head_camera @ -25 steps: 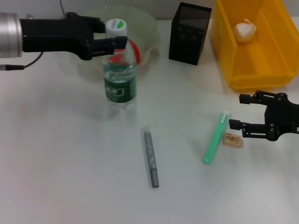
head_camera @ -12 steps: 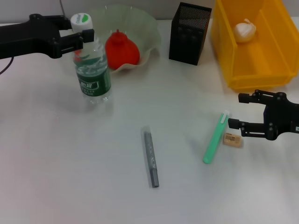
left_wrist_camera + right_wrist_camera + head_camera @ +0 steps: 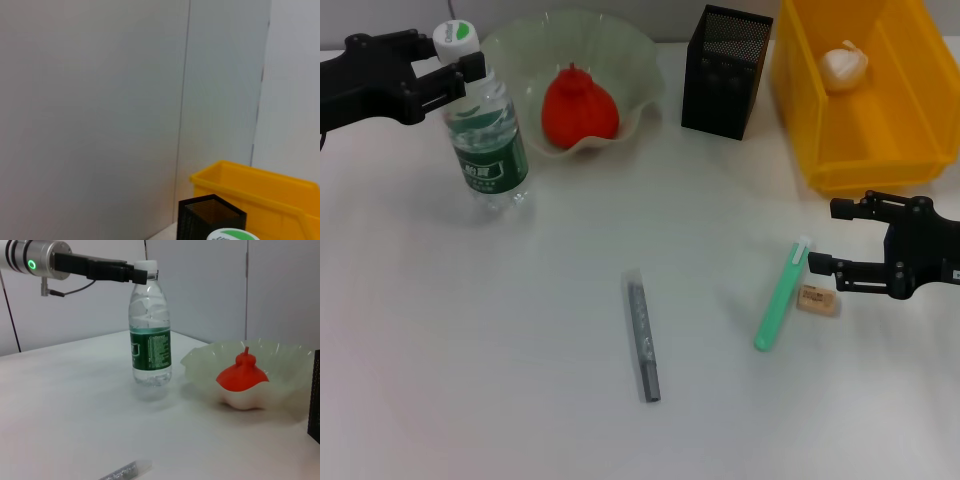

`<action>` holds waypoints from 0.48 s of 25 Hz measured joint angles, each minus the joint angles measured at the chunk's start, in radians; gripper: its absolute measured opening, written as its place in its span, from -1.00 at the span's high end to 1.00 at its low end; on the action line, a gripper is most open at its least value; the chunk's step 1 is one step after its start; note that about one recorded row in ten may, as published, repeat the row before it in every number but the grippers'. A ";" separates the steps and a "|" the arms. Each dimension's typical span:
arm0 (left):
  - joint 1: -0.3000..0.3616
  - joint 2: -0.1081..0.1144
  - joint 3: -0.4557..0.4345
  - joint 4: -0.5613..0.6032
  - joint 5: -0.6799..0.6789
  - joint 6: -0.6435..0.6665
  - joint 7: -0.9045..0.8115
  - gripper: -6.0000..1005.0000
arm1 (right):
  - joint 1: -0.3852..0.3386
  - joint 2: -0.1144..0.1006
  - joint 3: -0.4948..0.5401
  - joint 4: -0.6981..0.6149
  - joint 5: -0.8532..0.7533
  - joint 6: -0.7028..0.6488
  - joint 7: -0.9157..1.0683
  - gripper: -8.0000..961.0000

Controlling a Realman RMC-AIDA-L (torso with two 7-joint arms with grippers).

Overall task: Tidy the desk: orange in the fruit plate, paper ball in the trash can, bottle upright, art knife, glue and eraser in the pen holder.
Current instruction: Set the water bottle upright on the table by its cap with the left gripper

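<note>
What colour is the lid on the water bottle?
The bottle has a white cap with a green patch on top, clearest in the head view.

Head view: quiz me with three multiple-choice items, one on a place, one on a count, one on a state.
1. Where is the orange?
A. in the fruit plate
B. in the trash can
C. beside the art knife

2. How many items lie in the trash can?
A. none
B. one
C. three

3. How does the bottle stand?
A. on its side
B. upside down
C. upright

Key:
1 A, the orange sits inside the fruit plate.
2 B, only the paper ball lies in the trash can.
3 C, the bottle stands cap up, the left pincer at its neck.
</note>
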 joint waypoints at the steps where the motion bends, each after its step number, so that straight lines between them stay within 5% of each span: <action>1: 0.001 -0.001 -0.003 -0.006 0.000 -0.005 0.010 0.13 | 0.000 0.000 0.000 0.000 0.000 0.000 0.000 -0.64; 12: 0.007 -0.029 -0.006 -0.045 -0.009 -0.112 0.097 0.13 | -0.002 0.000 0.000 0.000 -0.001 -0.002 0.000 -0.64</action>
